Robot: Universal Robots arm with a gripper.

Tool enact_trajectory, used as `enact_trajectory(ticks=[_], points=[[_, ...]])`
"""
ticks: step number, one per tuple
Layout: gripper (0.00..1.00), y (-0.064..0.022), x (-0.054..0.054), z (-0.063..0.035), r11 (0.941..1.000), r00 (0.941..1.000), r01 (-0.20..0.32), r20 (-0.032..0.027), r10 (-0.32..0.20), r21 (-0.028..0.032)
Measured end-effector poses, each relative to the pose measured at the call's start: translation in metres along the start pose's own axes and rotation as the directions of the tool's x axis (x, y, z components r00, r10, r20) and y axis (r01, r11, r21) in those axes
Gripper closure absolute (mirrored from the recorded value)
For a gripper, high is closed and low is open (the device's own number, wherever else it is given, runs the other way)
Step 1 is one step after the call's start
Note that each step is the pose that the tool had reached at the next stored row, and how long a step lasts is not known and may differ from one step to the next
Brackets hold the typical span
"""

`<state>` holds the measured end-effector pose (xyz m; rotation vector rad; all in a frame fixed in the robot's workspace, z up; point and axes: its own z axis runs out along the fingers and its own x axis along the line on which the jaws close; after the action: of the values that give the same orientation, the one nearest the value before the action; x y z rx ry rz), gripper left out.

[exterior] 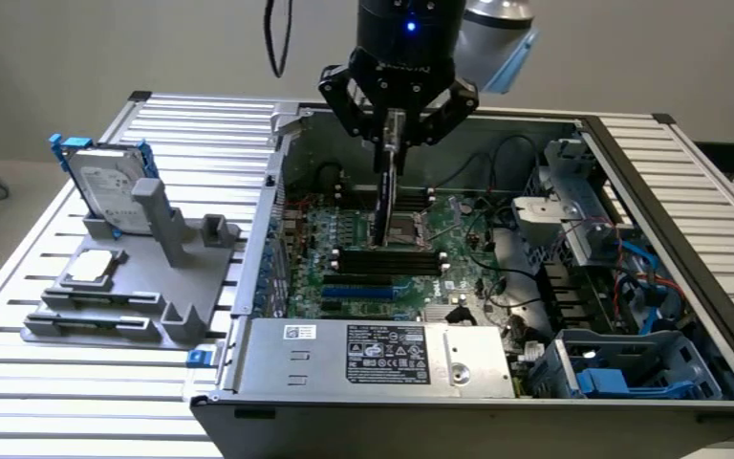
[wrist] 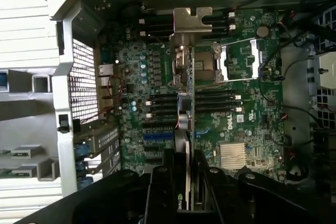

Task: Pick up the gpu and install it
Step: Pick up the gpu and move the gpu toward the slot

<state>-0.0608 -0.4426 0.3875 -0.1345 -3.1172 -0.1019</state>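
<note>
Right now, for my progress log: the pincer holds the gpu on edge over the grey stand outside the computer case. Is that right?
Wrong place. The pincer holds the gpu on edge over the motherboard inside the computer case, as the exterior view shows; the grey stand sits outside it.

Dim, even light, soft shadows

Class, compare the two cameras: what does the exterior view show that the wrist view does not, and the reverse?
Exterior view: the power supply with its label, and the blue drive cage beside it. Wrist view: the gpu seen along its length to its silver bracket, and the Dell logo on the motherboard. Both: the hand shut on the gpu, holding it edge-on above the motherboard.
</note>
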Motion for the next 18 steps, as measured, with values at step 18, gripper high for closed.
enact_trajectory(ticks=[18], points=[[0.73, 0.0055, -0.026, 0.0213, 0.9989, 0.999, 0.045, -0.0025, -0.045, 0.016]])
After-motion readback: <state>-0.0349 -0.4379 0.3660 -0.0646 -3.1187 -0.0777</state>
